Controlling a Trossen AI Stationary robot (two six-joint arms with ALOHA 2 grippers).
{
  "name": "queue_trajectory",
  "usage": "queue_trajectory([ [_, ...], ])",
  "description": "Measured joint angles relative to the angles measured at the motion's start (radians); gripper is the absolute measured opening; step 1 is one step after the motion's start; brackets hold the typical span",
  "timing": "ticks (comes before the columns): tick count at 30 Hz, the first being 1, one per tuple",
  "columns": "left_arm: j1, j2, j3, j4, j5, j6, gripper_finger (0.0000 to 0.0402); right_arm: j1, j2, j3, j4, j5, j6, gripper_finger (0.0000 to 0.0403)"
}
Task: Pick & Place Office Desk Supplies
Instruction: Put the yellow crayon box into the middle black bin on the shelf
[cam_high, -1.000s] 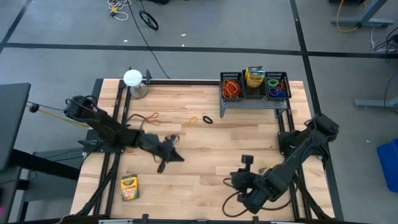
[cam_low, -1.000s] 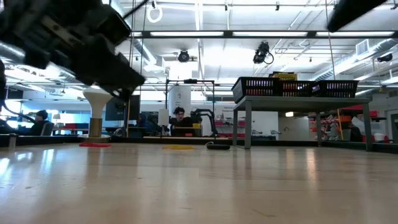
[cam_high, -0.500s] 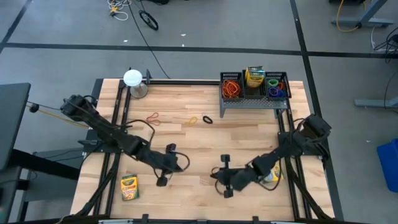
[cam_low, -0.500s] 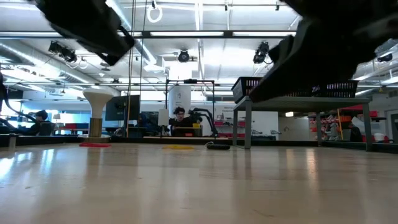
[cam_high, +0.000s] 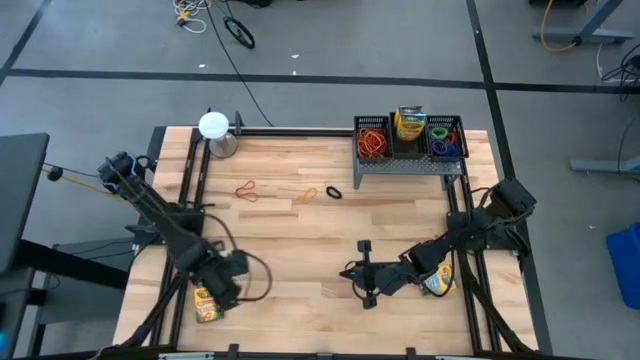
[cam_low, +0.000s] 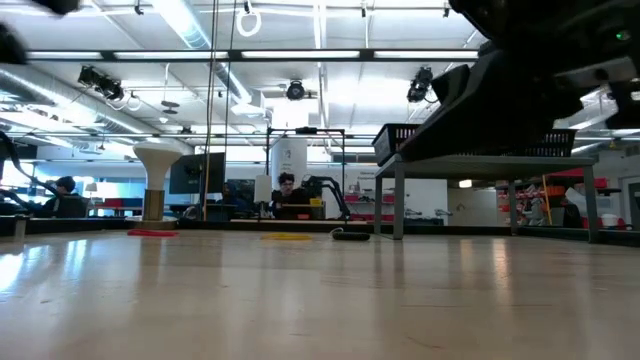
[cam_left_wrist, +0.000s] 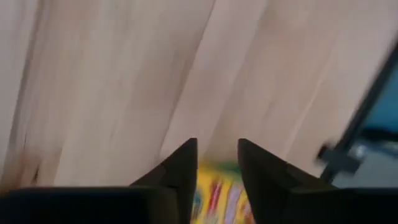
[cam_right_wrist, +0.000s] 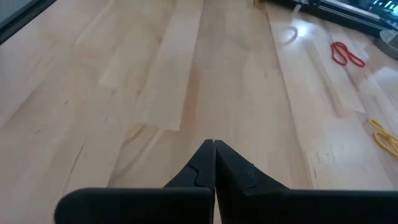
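- Down at the near-left corner of the bench (cam_high: 300, 225), the left claw (cam_high: 222, 290) has swung back from the middle of the boards and now hangs right over a crayon box (cam_high: 207, 305). A second ago that box lay in the open with nothing near it.
- Seen from the left wrist, its fingers (cam_left_wrist: 180, 171) have just parted after being pinched together, and the yellow-and-green box shows in the gap between them. It is released for now, with nothing in it; whether it already touches the box I cannot tell.
- The right claw (cam_high: 363, 272) has come in from the near-right corner toward mid-bench. It is clenched tight on nothing, hovering over bare wood.
- A second crayon box (cam_high: 436, 283) lies under the right arm by the right edge.
- Loose bands wait farther back: a red one (cam_high: 245, 190), a yellow one (cam_high: 309, 195), a black one (cam_high: 334, 191).
- The wire rack (cam_high: 407, 140) at the far right already holds bands and a crayon box.
- My reading: the left arm is lining up to grasp its box, likely bound for the rack.
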Motion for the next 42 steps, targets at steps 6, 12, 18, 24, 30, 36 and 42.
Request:
queue_trajectory([
  [6, -0.127, -0.002, -0.118, -0.023, 0.023, -0.143, 0.0164, 0.025, 0.0, 0.0, 0.008, 0.0, -0.017, 0.0002],
  [12, -0.188, -0.032, -0.275, 0.049, 0.104, -0.253, 0.0171, 0.026, 0.001, 0.0, 0.019, -0.001, -0.017, 0.0002],
  [18, -0.221, -0.071, -0.431, 0.303, 0.141, -0.32, 0.0171, 0.026, 0.001, 0.0, 0.022, -0.001, -0.017, 0.0002],
  [24, -0.222, -0.072, -0.456, 0.369, 0.099, -0.252, 0.0167, 0.026, 0.001, 0.0, 0.029, -0.001, -0.017, 0.0002],
  [30, -0.205, -0.067, -0.46, 0.533, 0.03, -0.183, 0.0111, 0.026, 0.001, 0.0, 0.03, -0.001, -0.017, 0.0002],
  [36, -0.158, -0.066, -0.462, 0.622, -0.028, -0.044, 0.0011, 0.026, 0.001, 0.0, 0.03, -0.001, -0.017, 0.0002],
  [42, -0.036, -0.066, -0.462, 0.696, -0.065, 0.109, 0.0005, 0.026, 0.001, 0.0, 0.03, -0.002, -0.017, 0.0002],
])
